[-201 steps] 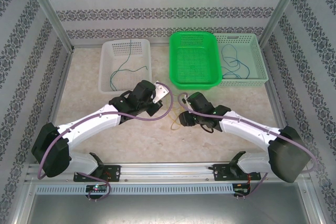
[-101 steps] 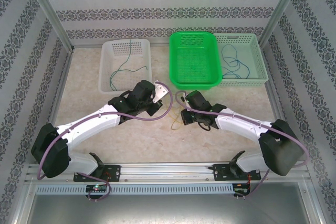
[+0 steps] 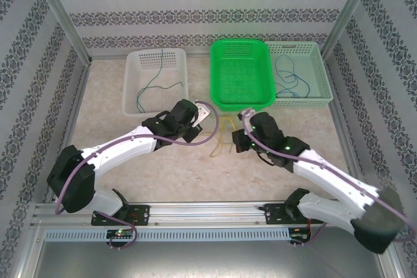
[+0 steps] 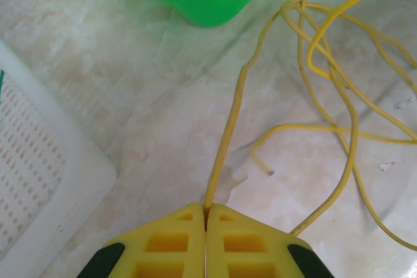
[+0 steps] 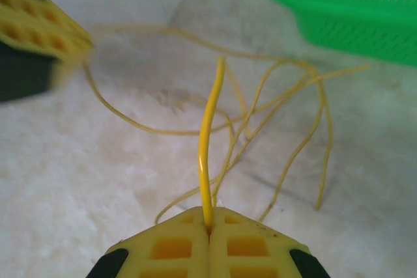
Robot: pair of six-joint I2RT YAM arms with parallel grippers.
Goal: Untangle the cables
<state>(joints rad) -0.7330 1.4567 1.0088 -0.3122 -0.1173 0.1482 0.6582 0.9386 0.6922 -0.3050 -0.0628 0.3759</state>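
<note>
Top external view: a thin yellow cable (image 3: 220,140) lies in a loose tangle on the pale marbled tabletop (image 3: 163,174). It sits mid-table, just in front of a bright green plastic basket (image 3: 241,104). To the left, a white perforated plastic basket (image 3: 127,86) holds a thin green cable (image 3: 156,83). To the right, a pale mint plastic basket (image 3: 324,76) holds a thin blue cable (image 3: 285,76).

Left wrist view: the left gripper (image 4: 206,211) has its yellow fingers pressed together, pinching one strand of the yellow wire. The strand runs straight up from the pinch toward the green basket. Several loops cross one another off to the right, and a loose end (image 4: 266,170) rests on the table near them.

Right wrist view: the right gripper (image 5: 209,227) is likewise clamped on a strand. That strand stands up in a slight curve, with more loops sprawled behind it.

The wire looks very light, limp and smooth. It would probably offer almost no resistance and could slip through a weak pinch. The crossings could cinch into a knot if both ends were pulled hard. The likely best hold is close to a loose end or just beside a crossing, squarely between the finger pads. From there, a gentle spreading pull should let the loops slide free.
</note>
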